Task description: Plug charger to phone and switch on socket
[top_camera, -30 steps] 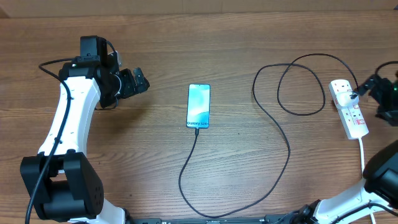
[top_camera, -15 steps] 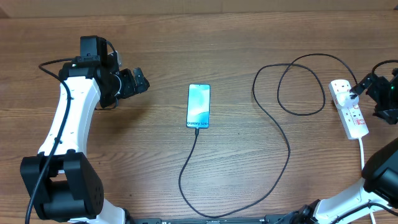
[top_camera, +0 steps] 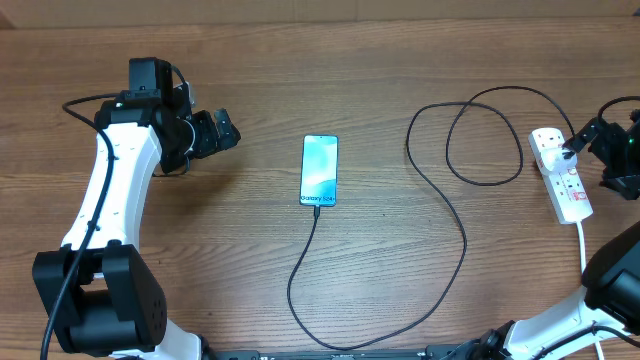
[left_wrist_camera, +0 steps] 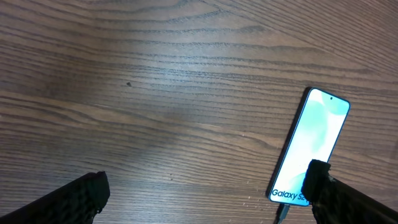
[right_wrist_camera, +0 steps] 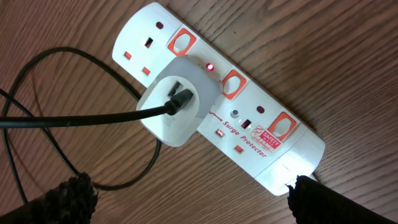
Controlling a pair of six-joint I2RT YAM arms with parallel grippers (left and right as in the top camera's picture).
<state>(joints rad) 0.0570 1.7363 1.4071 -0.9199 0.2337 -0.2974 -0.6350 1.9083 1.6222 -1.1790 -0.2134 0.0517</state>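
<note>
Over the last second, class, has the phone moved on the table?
No. The phone lies in the same spot, just as far left of the socket as before.

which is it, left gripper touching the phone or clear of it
Apart. The overhead view shows a wide strip of table between the left gripper and the phone, with nothing bridging the two.
</note>
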